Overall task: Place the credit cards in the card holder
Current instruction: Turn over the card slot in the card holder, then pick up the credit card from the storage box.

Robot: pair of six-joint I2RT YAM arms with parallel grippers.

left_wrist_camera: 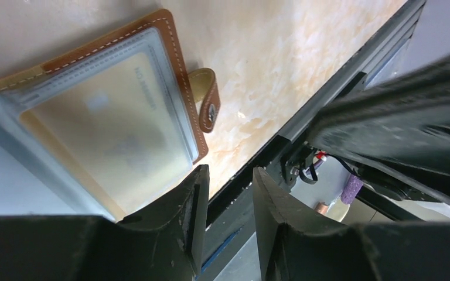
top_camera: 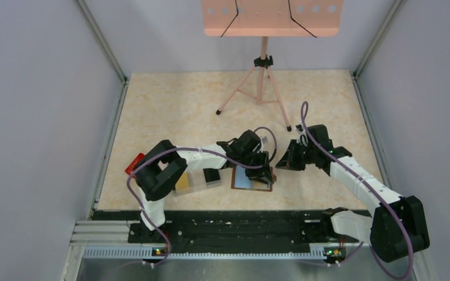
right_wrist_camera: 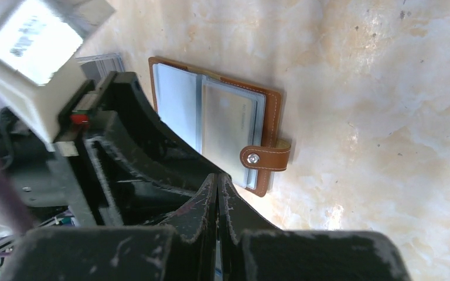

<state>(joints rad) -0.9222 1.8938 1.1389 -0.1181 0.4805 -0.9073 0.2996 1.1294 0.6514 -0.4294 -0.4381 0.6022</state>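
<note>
The left gripper (left_wrist_camera: 227, 196) holds its fingers a little apart with nothing between them, poised over the near edge of the open card holder (left_wrist_camera: 183, 82). A gold card (left_wrist_camera: 108, 132) sits inside the holder's clear sleeve. The right gripper (right_wrist_camera: 218, 190) has its fingers pressed together and empty, just beside the snap tab (right_wrist_camera: 265, 158). To the holder's left, a clear tray (top_camera: 198, 187) carries a gold card (top_camera: 183, 182) and a black card (top_camera: 212, 174).
</note>
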